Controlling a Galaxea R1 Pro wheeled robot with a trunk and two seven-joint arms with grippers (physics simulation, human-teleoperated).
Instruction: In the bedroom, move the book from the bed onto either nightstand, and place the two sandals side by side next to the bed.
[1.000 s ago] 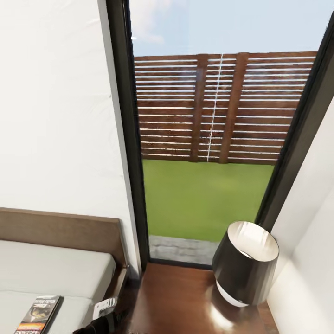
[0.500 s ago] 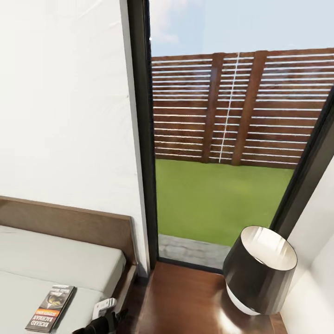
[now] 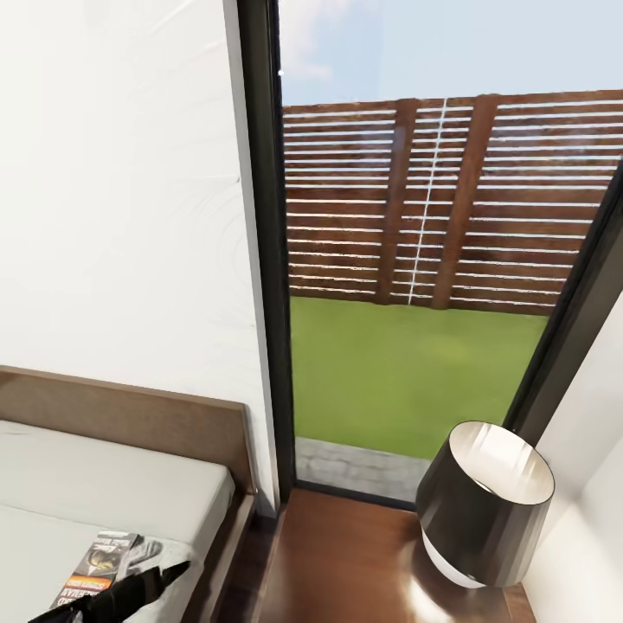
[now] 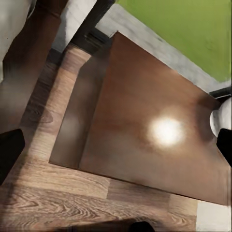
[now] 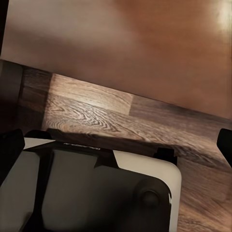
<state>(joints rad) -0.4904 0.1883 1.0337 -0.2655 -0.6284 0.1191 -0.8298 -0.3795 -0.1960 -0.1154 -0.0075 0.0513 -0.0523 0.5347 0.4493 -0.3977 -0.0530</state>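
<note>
At the head view's lower left your left gripper (image 3: pixel 130 588) overlaps the book (image 3: pixel 97 567) on the bed (image 3: pixel 112 484); its grip cannot be told.

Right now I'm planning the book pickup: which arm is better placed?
Left, probably: the left arm reaches over the bed and partly overlaps the book at the mattress edge.
</note>
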